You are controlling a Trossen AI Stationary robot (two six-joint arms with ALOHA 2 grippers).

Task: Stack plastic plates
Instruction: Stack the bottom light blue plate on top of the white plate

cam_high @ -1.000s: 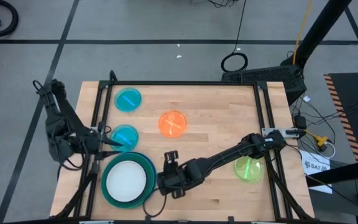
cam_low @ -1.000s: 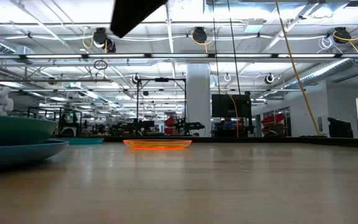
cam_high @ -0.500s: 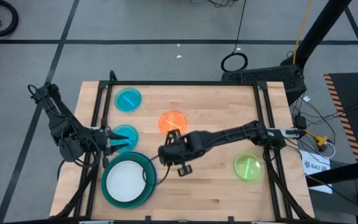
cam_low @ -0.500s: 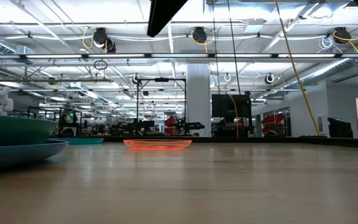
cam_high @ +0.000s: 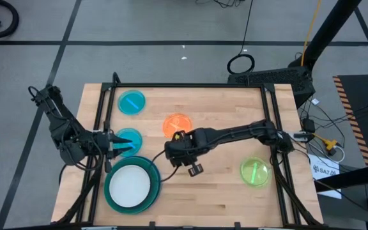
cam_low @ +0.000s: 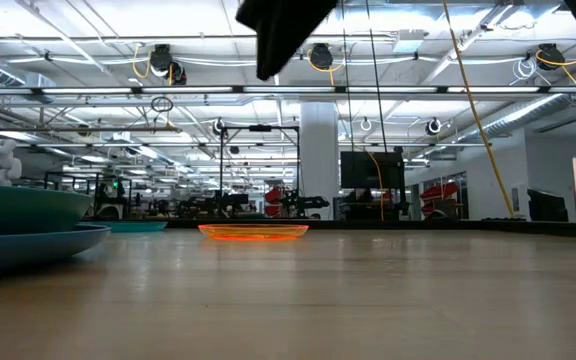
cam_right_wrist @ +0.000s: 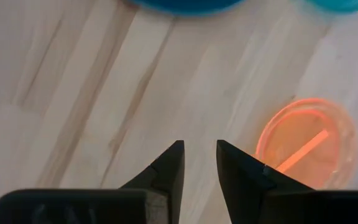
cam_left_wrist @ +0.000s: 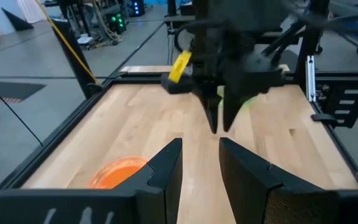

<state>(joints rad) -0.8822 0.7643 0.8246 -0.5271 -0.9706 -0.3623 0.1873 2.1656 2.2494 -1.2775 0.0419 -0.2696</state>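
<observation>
Orange plate (cam_high: 177, 125) lies just beside the empty, seemingly slightly parted right pincer (cam_high: 179, 142).

Right hand (cam_high: 171, 152) above table (cam_high: 222, 191), between plate stack (cam_high: 131, 186) and small plate (cam_high: 177, 125)

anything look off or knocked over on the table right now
Nothing stands out. The white plate sits nested in the teal stack, and the orange plate, lime green plate and both cyan plates lie flat. The right hand hangs empty nearby.
</observation>
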